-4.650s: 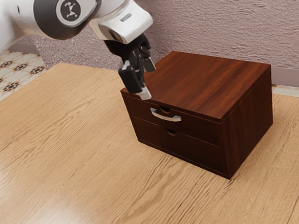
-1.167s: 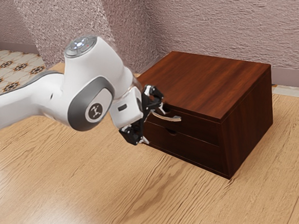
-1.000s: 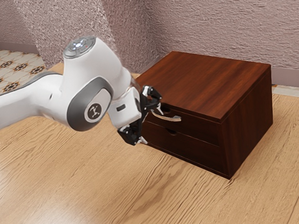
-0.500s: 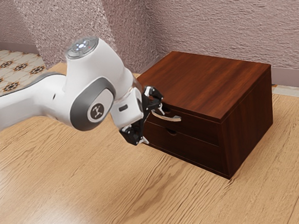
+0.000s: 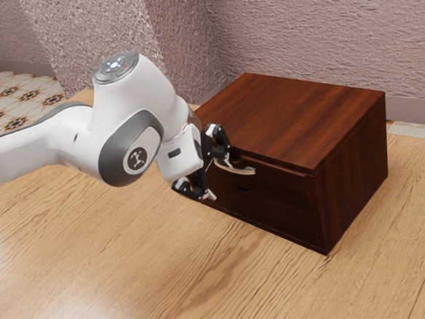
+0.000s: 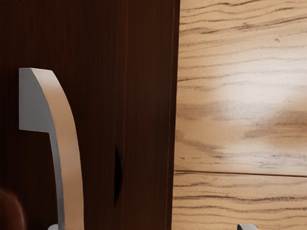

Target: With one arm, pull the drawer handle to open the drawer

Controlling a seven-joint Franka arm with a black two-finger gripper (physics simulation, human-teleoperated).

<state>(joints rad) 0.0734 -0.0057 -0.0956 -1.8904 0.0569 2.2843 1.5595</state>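
The jaws stand spread, one finger above and one below the end of the handle that lies toward the exterior view's left. They straddle it and do not pinch it. The black two-finger gripper [image 5: 212, 170] hangs off the white arm, which reaches in from the exterior view's left.

The curved silver metal drawer handle [image 5: 236, 169] is a thin bow fixed to the upper drawer front [image 5: 280, 184], and the wrist view shows it as a pale arc [image 6: 57, 143] standing off the dark wood. A shadowed gap under the top board suggests this drawer already sits a little proud of the dark brown wooden two-drawer cabinet [image 5: 297, 117]. The lower drawer [image 5: 275, 213] is flush.

The handle looks rigid and smooth, so open fingers may slide along it. I would hook or clamp it nearer its middle and pull straight toward the near left. The cabinet rests on the light wooden tabletop [image 5: 132, 267] and looks heavy, but a skewed pull could bind the drawer or drag the whole box.
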